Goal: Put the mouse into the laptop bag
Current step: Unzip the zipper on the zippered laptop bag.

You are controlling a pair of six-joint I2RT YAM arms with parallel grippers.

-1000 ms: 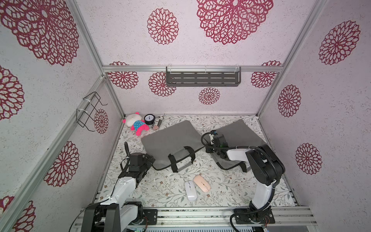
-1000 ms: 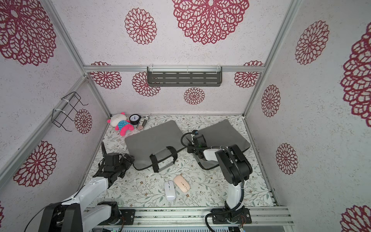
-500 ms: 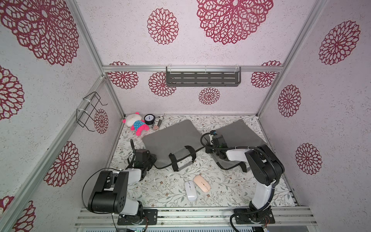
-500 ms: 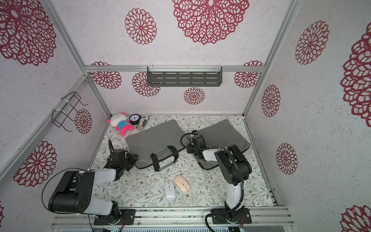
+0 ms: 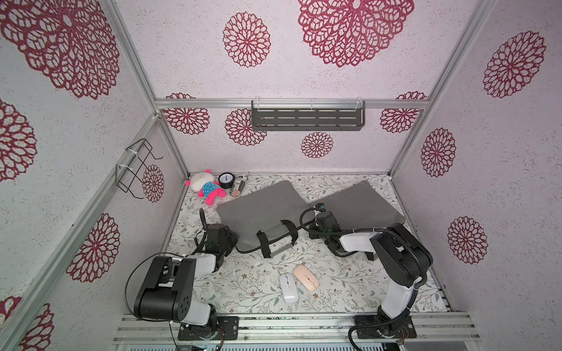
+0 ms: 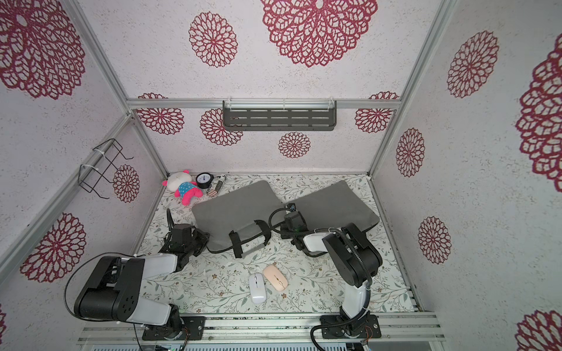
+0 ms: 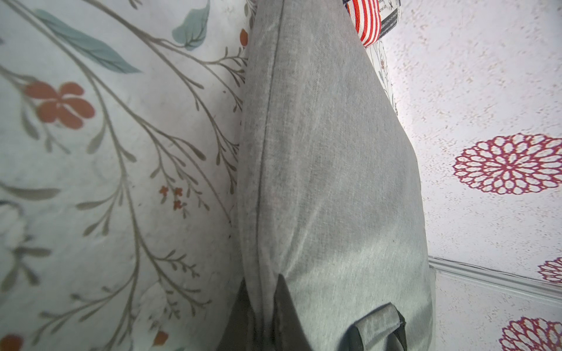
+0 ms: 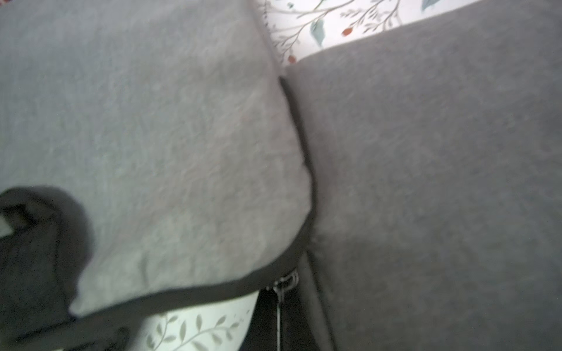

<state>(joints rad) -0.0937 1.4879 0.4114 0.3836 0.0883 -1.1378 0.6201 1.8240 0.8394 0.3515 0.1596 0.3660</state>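
Clearly the left gripper (image 7: 261, 278) is pinched shut on the corner seam of the grey laptop bag (image 7: 328, 182), limp cloth that will likely sag and drag rather than lift flat. Its elbow is raised, forearm sloping down. The right gripper (image 5: 314, 234) is closed at the bag's opposite corner; on what is unclear. Nearer the front, the white mouse (image 5: 288, 288) and pink mouse (image 5: 305, 277) lie side by side, apart from the bag. Both look light, hard and slick, and are best pinched across the sides.

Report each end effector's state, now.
Left end effector: closed on the laptop bag edge.
Right end effector: closed at the zipper pull; whether it holds it cannot be told.
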